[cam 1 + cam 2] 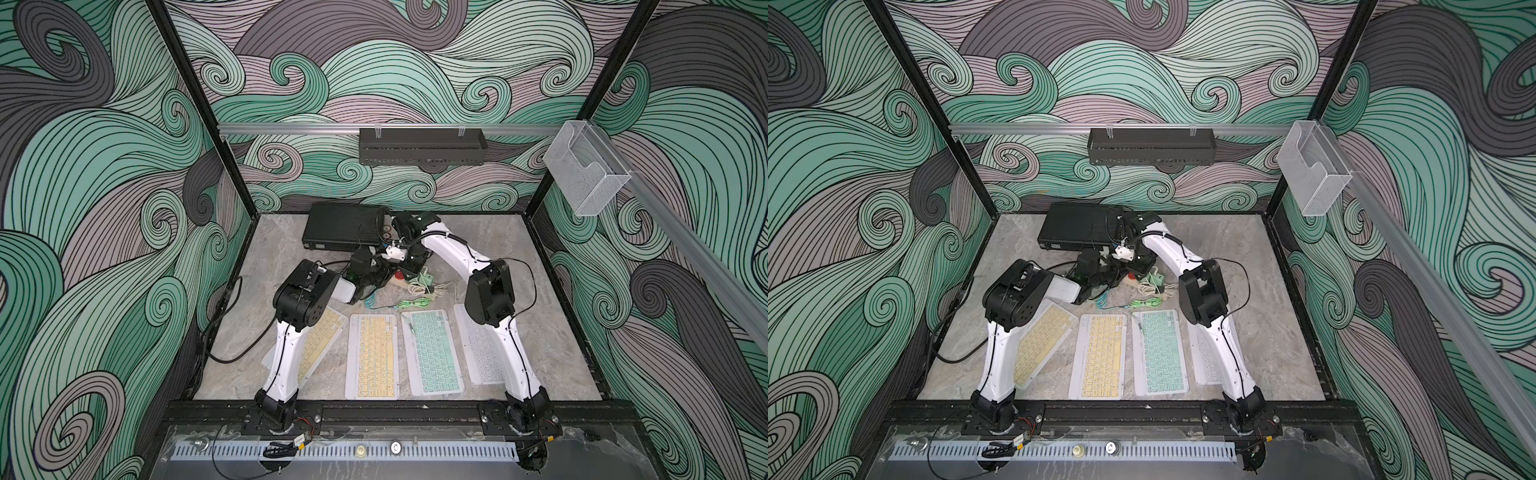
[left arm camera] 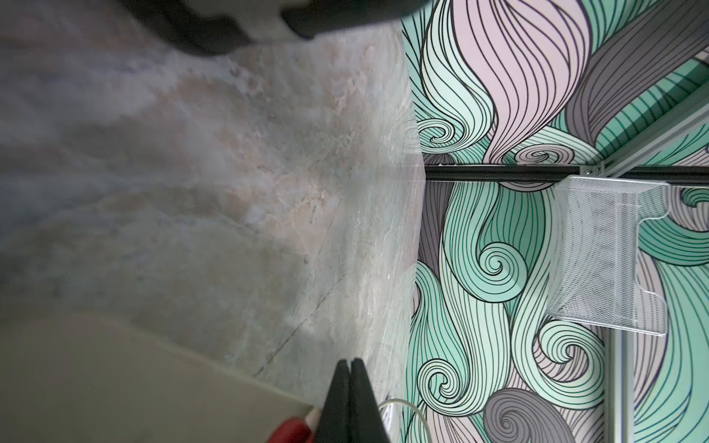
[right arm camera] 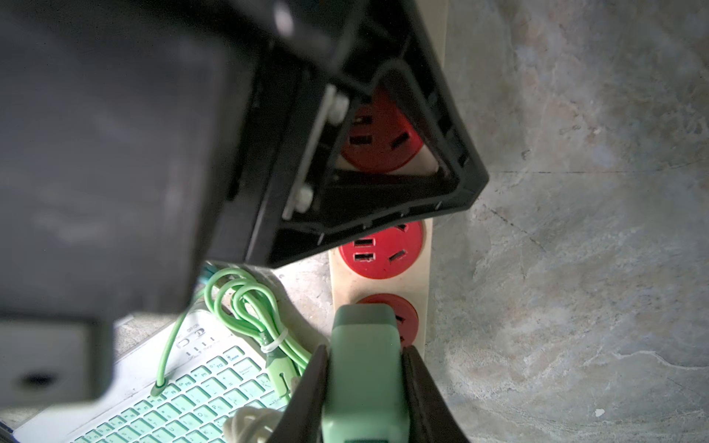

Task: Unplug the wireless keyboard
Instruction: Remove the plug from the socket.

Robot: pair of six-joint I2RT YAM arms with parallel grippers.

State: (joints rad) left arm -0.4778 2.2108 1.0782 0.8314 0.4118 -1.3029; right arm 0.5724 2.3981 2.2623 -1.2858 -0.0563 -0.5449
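Between the fingers of my right gripper (image 3: 365, 349) sits a mint-green charger plug (image 3: 364, 383), and the gripper is shut on it. The plug stands over a red socket (image 3: 403, 318) of the cream power strip (image 3: 383, 276); its prongs are hidden. A green cable (image 3: 245, 303) runs from there to the mint wireless keyboard (image 3: 172, 402). My left gripper (image 2: 351, 362) is shut and empty, low over the strip (image 2: 115, 383) beside a red socket (image 2: 291, 429). In both top views the two grippers (image 1: 384, 272) (image 1: 417, 266) meet at the strip (image 1: 1142, 286).
Several keyboards lie side by side near the front: two yellow (image 1: 372, 357) (image 1: 318, 345), the mint one (image 1: 432, 353) and a white one (image 1: 478, 349) partly under the right arm. A black box (image 1: 340, 226) stands at the back. White and green cables (image 1: 419, 291) are bunched by the strip.
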